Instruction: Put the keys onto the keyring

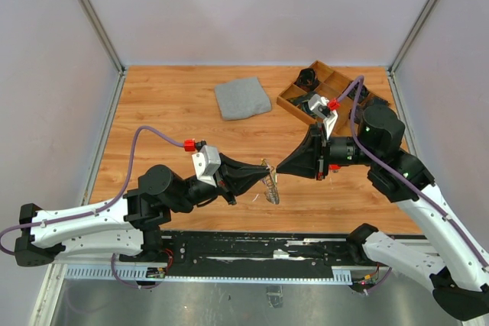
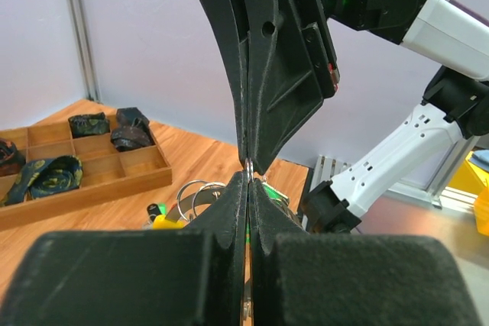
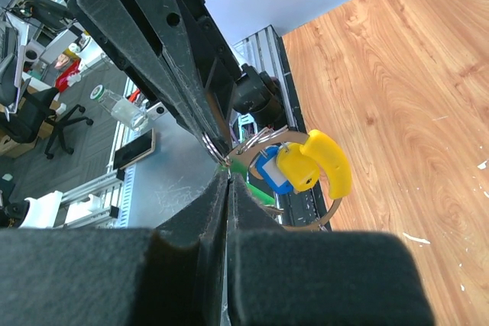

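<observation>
Up front, near the middle of the wooden table (image 1: 176, 112), the two arms meet tip to tip in the air. The left gripper (image 1: 262, 166) reaches in from the left and the right gripper (image 1: 280, 167) from the right, their points almost touching.

The keyring (image 1: 270, 187) hangs just beneath that meeting point, a small bunch of silvery wire loops clear of the table top. In the left wrist view the left gripper's jaws are pressed flat together, with a thin line of bright metal running between them, so it is clamped on the keyring's wire. The right gripper's jaws are also pressed together, their tip right at the same wire; whether the wire is pinned between them cannot be told.

From the right wrist view the keys (image 3: 294, 173) dangle on the loops beside both tips: a yellow head (image 3: 317, 162) outermost, a blue head (image 3: 271, 173) touching it, and a sliver of green (image 3: 260, 196) below.

Well apart, at the far side of the table, lies a folded grey cloth (image 1: 242, 98), and to its right a wooden tray (image 1: 286, 101) with dark items in its compartments
</observation>
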{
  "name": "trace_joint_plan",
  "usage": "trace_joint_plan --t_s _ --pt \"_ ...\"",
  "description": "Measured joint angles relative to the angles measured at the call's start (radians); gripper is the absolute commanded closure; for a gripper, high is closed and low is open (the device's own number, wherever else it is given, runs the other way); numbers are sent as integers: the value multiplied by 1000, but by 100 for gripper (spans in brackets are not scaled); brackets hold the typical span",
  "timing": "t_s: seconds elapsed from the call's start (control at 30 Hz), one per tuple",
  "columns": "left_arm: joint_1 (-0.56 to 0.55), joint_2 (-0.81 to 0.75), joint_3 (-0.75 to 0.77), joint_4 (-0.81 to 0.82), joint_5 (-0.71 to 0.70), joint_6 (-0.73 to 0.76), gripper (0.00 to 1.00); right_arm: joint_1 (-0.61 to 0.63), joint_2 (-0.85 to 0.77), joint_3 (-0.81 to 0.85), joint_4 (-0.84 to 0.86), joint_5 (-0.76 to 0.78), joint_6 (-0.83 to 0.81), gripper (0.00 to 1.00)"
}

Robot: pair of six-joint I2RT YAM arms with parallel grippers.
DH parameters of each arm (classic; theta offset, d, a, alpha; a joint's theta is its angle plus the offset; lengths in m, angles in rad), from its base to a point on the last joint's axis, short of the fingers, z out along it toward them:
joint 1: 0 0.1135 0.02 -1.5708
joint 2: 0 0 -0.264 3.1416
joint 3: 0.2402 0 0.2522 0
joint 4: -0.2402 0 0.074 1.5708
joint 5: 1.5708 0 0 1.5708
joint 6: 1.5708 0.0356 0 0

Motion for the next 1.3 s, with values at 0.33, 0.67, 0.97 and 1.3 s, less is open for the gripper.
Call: trace_joint_plan --t_s 0.33,0.67,0.97,1.3 --pt "0 0 0 -15 0 1 99 0 21 0 -31 5 -9 98" --pt "0 8 0 -14 6 1 99 0 18 4 -55 15 -53 68" --pt "0 18 1 8 35 -4 100 0 -119 27 -21 91 -173 67" --pt "0 55 18 77 109 -37 99 1 -179 -48 117 48 -260 70"
